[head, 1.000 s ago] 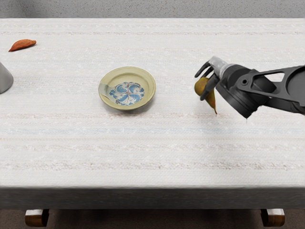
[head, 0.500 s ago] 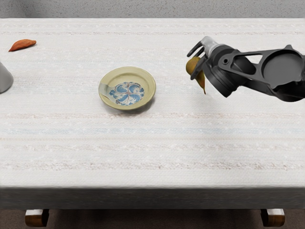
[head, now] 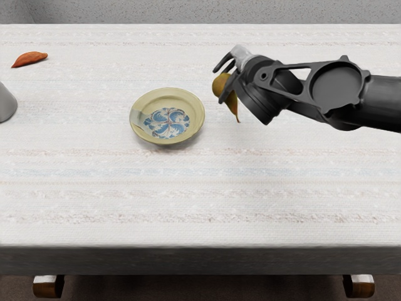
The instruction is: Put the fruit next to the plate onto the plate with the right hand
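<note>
From the head view: holds the fruit (head: 221, 85) in the right hand (head: 241, 74), with the fingers curled round its plump upper part and closed on it. Sits just to the right of the plate (head: 195, 108), near the rim but not yet over it. Seems lifted clear of the table (head: 200, 200), though with no plain shadow the height cannot be told for sure. Looks like a yellow-brown, pear-like fruit, rounded at the top and narrowing to a darker pointed end that hangs below the fingers and slants away from the plate. Probably light, and firm enough for a closed grasp, yet smooth-skinned and so liable to slip, and apt to bruise if squeezed hard. Best taken round the broad body, as here, not by the thin tapered end, which offers little to press on. Being lopsided, may tip or roll once let go, so calls for a low, gentle release over the blue pattern (head: 166, 122) at the plate's middle. Appears shallow and low-rimmed, that plate, and could shift if nudged from the side. Far to the left of the plate and farther back, lies an orange-red piece (head: 29, 59); also far to the left of the plate, stands a grey object (head: 5, 101), cut off by the picture's edge. Shows no left hand anywhere.
</note>
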{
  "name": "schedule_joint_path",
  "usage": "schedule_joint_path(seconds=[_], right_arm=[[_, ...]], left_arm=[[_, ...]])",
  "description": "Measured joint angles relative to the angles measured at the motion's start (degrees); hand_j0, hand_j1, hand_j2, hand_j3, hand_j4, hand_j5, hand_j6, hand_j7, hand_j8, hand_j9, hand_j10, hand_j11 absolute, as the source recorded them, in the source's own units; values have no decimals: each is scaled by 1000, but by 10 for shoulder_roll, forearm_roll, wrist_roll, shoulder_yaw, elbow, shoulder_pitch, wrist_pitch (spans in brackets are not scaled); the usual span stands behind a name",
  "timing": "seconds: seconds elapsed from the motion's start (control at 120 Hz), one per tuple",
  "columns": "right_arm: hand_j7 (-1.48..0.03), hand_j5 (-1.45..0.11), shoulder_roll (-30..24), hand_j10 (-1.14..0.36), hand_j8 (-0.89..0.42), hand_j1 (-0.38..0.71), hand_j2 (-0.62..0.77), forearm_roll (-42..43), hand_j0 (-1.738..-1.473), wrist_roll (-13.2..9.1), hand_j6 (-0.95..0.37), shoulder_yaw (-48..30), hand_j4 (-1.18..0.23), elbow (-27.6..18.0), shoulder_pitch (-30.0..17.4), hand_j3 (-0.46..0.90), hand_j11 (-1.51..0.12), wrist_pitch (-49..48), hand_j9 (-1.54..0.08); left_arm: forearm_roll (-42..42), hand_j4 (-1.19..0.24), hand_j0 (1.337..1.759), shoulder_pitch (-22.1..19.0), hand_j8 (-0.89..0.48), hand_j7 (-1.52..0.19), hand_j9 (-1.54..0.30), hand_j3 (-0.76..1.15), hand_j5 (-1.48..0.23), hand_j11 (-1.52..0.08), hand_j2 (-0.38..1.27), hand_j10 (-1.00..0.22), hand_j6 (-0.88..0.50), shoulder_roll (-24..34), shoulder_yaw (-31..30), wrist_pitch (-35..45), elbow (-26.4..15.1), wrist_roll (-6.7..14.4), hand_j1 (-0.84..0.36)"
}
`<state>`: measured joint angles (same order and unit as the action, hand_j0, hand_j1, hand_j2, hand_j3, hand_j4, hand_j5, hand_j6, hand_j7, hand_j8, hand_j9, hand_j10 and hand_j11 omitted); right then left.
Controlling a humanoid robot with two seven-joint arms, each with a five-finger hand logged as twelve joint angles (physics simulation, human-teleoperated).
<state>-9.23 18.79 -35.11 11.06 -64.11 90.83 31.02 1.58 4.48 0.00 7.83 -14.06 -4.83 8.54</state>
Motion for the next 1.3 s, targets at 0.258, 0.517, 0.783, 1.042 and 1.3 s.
schedule_joint_path(seconds=[0.258, 0.517, 0.783, 1.042, 1.3], right_arm=[[-820, -812, 43, -643, -499, 301, 534, 0, -1658, 0, -522, -25, -636, 30, 6, 0, -794, -15, -798], [-819, -812, 77, -642, -499, 296, 524, -16, -1658, 0, -522, -37, -635, 47, 19, 0, -795, -20, -799], [-819, -814, 91, -641, -505, 300, 539, -25, -1658, 0, -531, -42, -633, 108, 29, 0, -795, -46, -799], [-817, -809, 92, -643, -496, 292, 504, -25, -1658, 0, -516, -45, -635, 149, 30, 0, -791, -65, -795], [-807, -799, 92, -633, -496, 287, 488, -38, -1658, 0, -517, -46, -627, 156, 28, 0, -785, -82, -788]], left_arm=[[0, -1, 1658, -1, -1, -1, -1, 0, -1, -1, 0, -1, -1, 0, 0, 0, 0, 0, 348], [0, -1, 1658, -1, -1, -1, -1, 0, -1, -1, 0, -1, -1, 0, -1, 0, 0, 0, 348], [0, -1, 1658, -1, -1, -1, -1, 0, -1, -1, 0, -1, -1, 0, -1, 0, 0, 0, 348], [0, -1, 1658, -1, -1, -1, -1, 0, -1, -1, 0, -1, -1, 0, -1, 0, 0, 0, 348], [0, -1, 1658, -1, -1, -1, -1, 0, -1, -1, 0, -1, -1, 0, -1, 0, 0, 0, 348]])
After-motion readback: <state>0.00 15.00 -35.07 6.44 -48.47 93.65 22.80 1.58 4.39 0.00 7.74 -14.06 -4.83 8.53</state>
